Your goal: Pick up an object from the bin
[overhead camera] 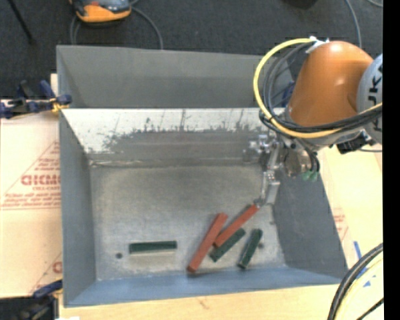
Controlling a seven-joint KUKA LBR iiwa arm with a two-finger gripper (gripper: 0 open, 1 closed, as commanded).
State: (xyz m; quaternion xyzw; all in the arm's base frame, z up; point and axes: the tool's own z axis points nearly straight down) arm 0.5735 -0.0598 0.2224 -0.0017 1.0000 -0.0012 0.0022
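**Red stick by the right wall, gripper at its upper end**

Camera view.

- Red stick: slim and straight, lying aslant on the floor of the grey metal bin, toward the right wall and nearer the front edge than the far wall. Upper end right at the gripper's tip; touching or just clear, cannot tell.
- Gripper: reaching down from the right, close beside the right wall. Spread or pressed together, cannot tell.
- Longer red stick: just left of the first, roughly parallel, lower end close to the front edge.
- Dark green stick: alongside the lower end of the first red stick, apparently touching it.
- Second dark green stick: just right of that group, tilted much the same way, near the front right corner.
- Third dark green stick: alone, well apart to the left, parallel to the front edge.
- Orange cover and looped cables: on the arm's wrist, over the right rim.
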